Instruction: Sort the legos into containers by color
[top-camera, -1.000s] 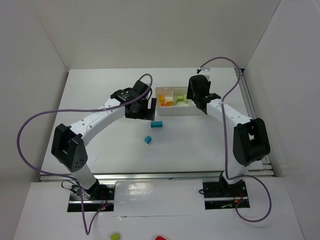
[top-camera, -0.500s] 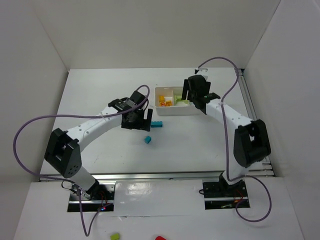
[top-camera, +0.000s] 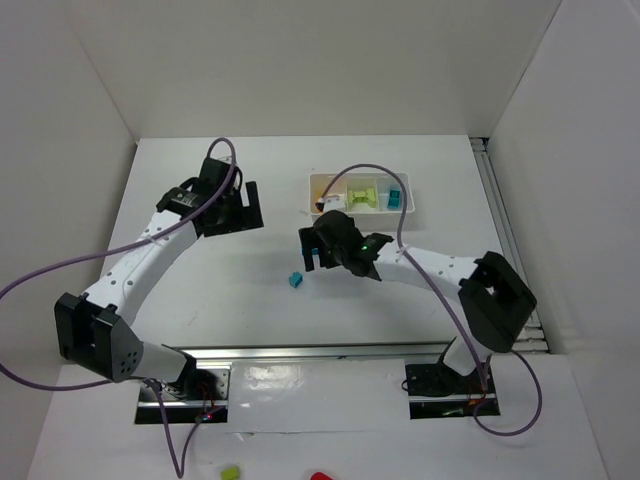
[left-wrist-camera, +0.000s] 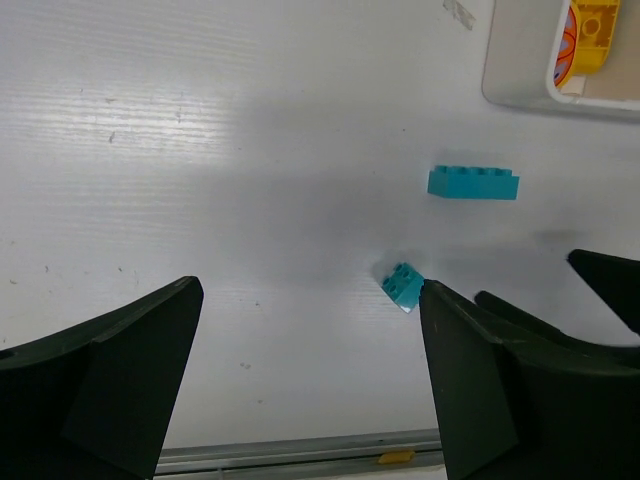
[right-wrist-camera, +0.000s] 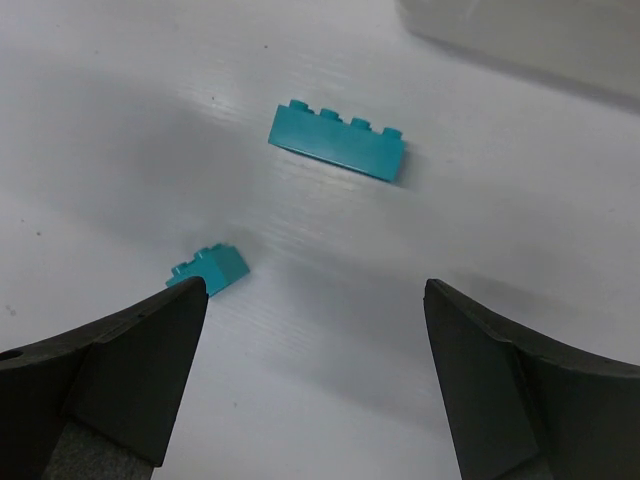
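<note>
Right arm stretched left, right claw (right-wrist-camera: 315, 300) spread, empty, above glossy 4-stud cyan brick (right-wrist-camera: 338, 140) | left claw (left-wrist-camera: 310, 300) apart, empty | small cyan brick (right-wrist-camera: 212, 268) nearby on white bench (right-wrist-camera: 150, 100)

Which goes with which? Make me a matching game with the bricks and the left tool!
1 long cyan brick
2 lime green bricks
3 orange-yellow brick
4 left tool

A open, holding nothing
B middle compartment of the tray
C on the table, outside the tray
D left compartment of the tray

Pairs: 1-C, 2-B, 3-D, 4-A
</note>
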